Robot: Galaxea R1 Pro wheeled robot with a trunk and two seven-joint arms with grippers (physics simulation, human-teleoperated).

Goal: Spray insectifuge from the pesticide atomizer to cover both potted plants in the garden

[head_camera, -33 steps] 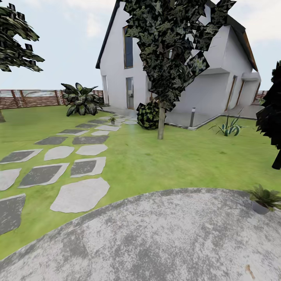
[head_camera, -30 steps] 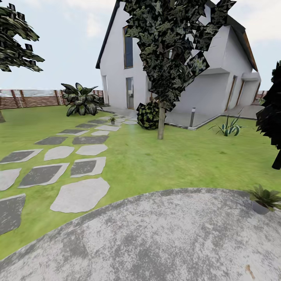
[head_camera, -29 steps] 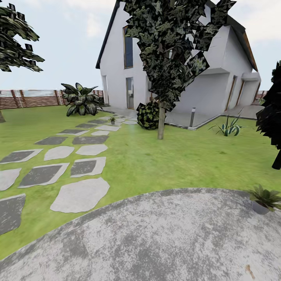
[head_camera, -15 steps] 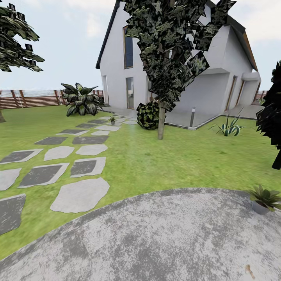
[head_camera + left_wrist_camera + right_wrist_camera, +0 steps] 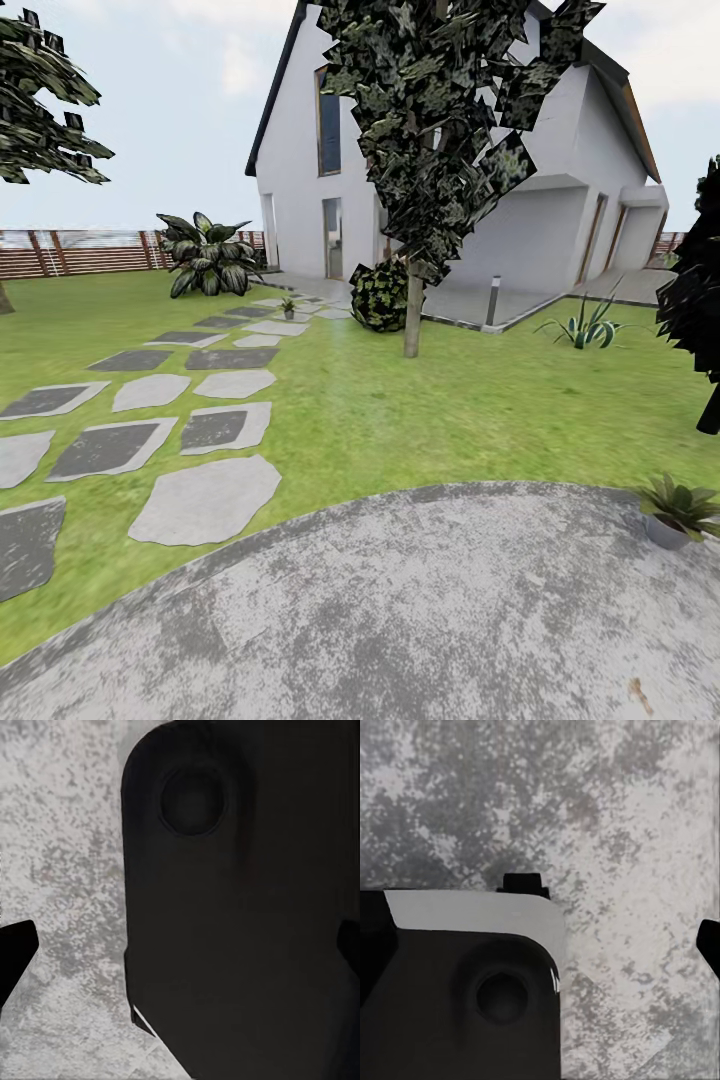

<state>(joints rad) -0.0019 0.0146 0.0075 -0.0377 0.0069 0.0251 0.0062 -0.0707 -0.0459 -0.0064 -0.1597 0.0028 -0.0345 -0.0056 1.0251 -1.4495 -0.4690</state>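
- Atomizer point(image 5: 636, 692): small brownish streak, we judge, lying on the paved patch point(image 5: 420, 610) at its near right, long axis running roughly away from us; too small to be sure.
- Pot point(image 5: 676, 512) at the patch's right edge, beyond it; second pot point(image 5: 288, 309) far up the stones point(image 5: 205, 500).
- Right arm likely nearer.
- Claws: dark tips over paving; opening we cannot tell.

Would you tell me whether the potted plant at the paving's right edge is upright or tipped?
Upright: the potted plant has its grey pot base down on the paving, leaves spreading upward.
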